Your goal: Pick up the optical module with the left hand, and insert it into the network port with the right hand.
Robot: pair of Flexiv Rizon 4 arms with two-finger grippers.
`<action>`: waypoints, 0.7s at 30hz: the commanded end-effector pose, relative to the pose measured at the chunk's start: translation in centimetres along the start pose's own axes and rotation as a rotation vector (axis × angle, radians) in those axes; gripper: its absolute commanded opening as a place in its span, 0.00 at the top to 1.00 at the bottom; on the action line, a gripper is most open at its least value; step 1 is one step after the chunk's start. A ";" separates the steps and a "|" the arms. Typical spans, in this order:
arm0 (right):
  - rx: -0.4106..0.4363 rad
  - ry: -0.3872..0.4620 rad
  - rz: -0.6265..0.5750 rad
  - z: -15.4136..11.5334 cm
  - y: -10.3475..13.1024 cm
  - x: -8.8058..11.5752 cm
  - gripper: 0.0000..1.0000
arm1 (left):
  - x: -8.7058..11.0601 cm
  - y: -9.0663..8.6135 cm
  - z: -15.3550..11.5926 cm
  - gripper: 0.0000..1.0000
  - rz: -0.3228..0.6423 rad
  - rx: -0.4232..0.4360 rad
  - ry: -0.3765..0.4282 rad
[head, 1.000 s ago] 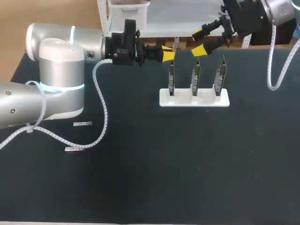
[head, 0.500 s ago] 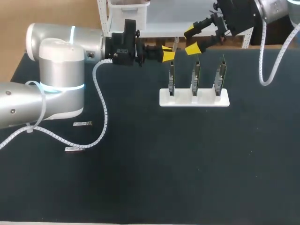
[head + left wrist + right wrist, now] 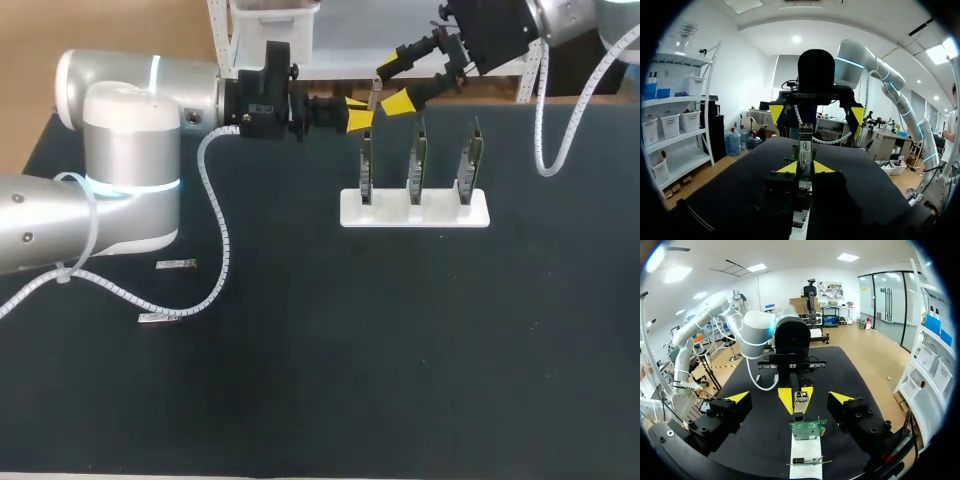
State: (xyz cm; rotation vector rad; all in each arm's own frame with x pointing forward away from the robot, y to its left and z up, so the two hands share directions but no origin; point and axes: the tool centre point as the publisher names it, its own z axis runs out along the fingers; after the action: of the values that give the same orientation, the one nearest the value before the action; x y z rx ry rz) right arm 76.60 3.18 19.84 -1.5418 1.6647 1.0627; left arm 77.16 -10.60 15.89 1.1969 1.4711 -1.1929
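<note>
At the upper middle of the head view the left gripper (image 3: 359, 112) is clamped on the optical module (image 3: 805, 142). I judge the module to be a light, stiff, slick metal stick, best taken by the flat sides of its free end, and the right gripper (image 3: 396, 82) stands spread wide just beside it. From above the module is a mere sliver, and the network port on the boards (image 3: 418, 162) in the white stand (image 3: 414, 212) cannot be made out.

You've got a table (image 3: 400, 350) covered in a dark mat. Toward the far side, right of middle, a white stand (image 3: 414, 212) sits flat on it, with three circuit boards (image 3: 417, 165) upright in a row. On your left, two small silvery pieces lie flat and apart: the far piece (image 3: 176, 265), and the near piece (image 3: 155, 319) with a coiled white cable (image 3: 215, 240) at its end.
</note>
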 end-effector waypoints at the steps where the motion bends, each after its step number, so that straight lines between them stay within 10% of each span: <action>1: -0.021 0.003 -0.004 0.4 -0.7 -0.2 0.00 | 0.0 0.0 0.1 1.00 0.000 -0.001 0.001; 21: -0.019 0.014 -0.004 1.3 -1.2 -0.4 0.00 | 0.0 0.0 0.1 1.00 0.000 -0.001 0.001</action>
State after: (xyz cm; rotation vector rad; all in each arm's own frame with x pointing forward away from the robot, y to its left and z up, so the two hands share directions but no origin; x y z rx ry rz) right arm 77.72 4.47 19.43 -1.5686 1.6643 1.0708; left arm 77.16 -10.59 15.89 1.1969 1.4711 -1.1929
